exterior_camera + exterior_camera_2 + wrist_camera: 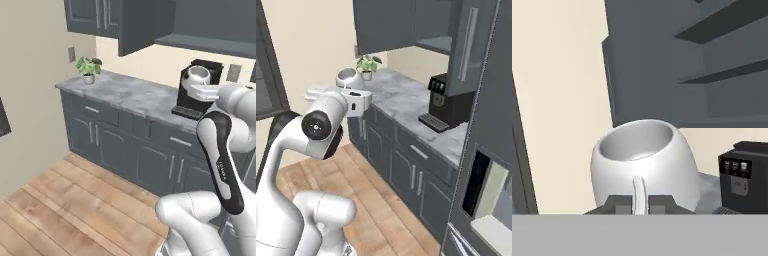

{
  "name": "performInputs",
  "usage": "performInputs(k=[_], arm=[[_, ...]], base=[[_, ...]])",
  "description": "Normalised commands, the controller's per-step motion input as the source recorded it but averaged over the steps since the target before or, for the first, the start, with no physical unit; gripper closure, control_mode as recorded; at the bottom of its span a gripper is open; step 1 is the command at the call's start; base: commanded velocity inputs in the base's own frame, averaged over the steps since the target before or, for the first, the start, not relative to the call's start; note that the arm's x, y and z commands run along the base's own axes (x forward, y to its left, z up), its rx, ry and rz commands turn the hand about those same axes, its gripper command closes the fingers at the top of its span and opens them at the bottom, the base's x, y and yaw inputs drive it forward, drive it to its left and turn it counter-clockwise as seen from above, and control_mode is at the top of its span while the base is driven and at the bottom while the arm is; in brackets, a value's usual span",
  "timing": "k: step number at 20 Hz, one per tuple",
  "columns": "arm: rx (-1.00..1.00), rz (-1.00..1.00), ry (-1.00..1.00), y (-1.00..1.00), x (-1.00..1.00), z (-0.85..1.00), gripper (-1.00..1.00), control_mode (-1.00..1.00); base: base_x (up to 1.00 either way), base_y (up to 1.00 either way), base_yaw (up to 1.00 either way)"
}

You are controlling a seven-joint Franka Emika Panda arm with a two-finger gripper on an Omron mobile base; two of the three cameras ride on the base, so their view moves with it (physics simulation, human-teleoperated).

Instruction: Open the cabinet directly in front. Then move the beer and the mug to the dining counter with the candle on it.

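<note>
My gripper (639, 206) is shut on the thin handle of a round white mug (644, 157), holding it upright in the air. In the base views the mug (196, 75) (348, 77) sits atop the hand, above the worktop's front edge. The dark grey wall cabinet stands open: its door (145, 25) (383, 25) (647, 65) is swung out and bare grey shelves (727, 30) show inside. The beer, the dining counter and the candle are out of view.
A black coffee machine (187, 107) (448, 105) (742, 177) stands on the marble worktop (125, 92) (406, 107), with a potted plant (89, 67) (368, 65) at its far end. Dark base cabinets (110, 145) run below. A tall dark unit (491, 150) rises at the right. Wooden floor (75, 210) lies open to the left.
</note>
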Motion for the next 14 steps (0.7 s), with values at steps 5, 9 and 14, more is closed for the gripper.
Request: performInputs(k=[5,9,14], arm=[[0.00,0.00,0.00,0.00,0.00,0.00,1.00,1.00],[0.00,0.00,0.00,0.00,0.00,0.00,1.00,1.00],[0.00,0.00,0.00,0.00,0.00,0.00,1.00,1.00]], base=[[-0.26,-0.03,0.91],[-0.24,-0.01,0.92],[-0.27,-0.03,0.93]])
